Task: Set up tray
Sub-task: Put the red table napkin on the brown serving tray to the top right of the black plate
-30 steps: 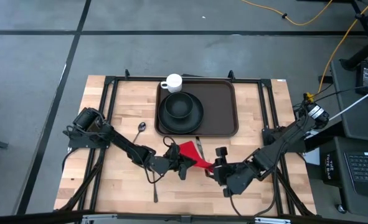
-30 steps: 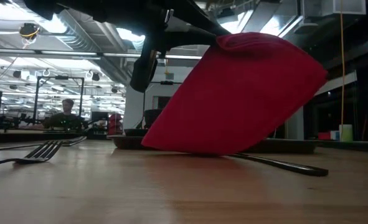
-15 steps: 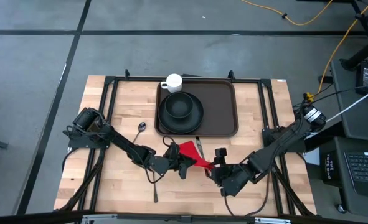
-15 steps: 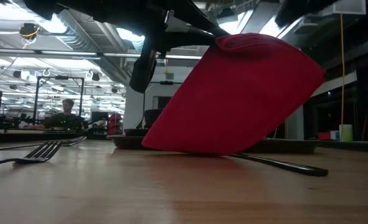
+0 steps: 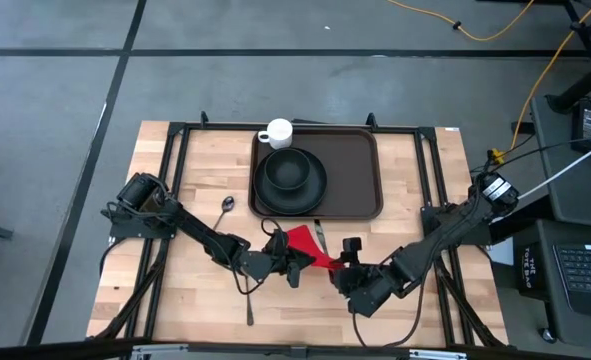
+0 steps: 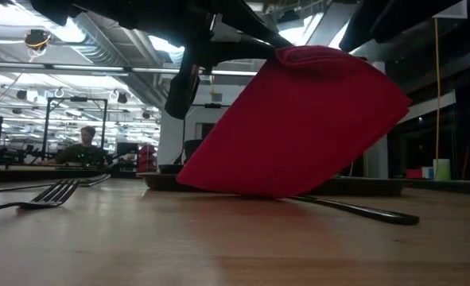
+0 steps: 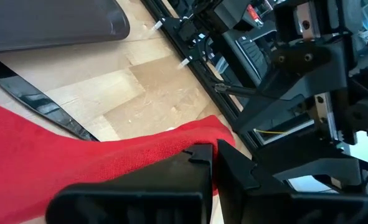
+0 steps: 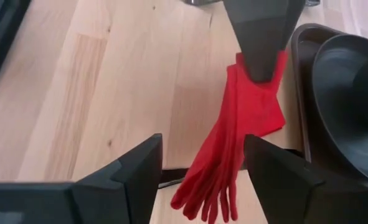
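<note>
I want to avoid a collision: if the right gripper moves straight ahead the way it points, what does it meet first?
Most likely the hanging red cloth napkin, held up by the left gripper. It lies straight ahead between the right gripper's open jaws. Depth is unclear.

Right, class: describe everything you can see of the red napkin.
The red napkin is soft, folded cloth. It hangs tilted from the shut left gripper, which pinches its upper edge, and its lower edge brushes the wooden table and a piece of dark cutlery just in front of the tray. The open right gripper waits close beside it.
</note>
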Robot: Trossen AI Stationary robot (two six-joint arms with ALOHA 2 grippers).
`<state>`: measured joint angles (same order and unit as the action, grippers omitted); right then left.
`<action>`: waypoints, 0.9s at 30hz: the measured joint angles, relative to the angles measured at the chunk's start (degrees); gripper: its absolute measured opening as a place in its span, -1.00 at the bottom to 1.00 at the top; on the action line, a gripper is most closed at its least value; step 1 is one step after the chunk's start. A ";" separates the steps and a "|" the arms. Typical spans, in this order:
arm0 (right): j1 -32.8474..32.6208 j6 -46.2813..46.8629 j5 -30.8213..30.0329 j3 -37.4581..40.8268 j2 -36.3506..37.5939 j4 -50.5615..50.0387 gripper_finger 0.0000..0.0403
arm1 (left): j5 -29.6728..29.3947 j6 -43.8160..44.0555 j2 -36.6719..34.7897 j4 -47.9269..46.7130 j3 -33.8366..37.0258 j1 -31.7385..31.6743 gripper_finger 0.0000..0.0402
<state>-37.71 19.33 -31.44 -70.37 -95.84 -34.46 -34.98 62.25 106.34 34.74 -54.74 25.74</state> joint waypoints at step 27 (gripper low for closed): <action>3.26 5.24 -1.97 0.50 -1.24 -1.26 0.13 | 0.04 0.00 0.07 1.50 -0.02 0.02 -0.99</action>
<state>-34.46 24.58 -33.41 -69.87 -97.08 -35.72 -34.94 62.26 106.41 36.24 -54.76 25.76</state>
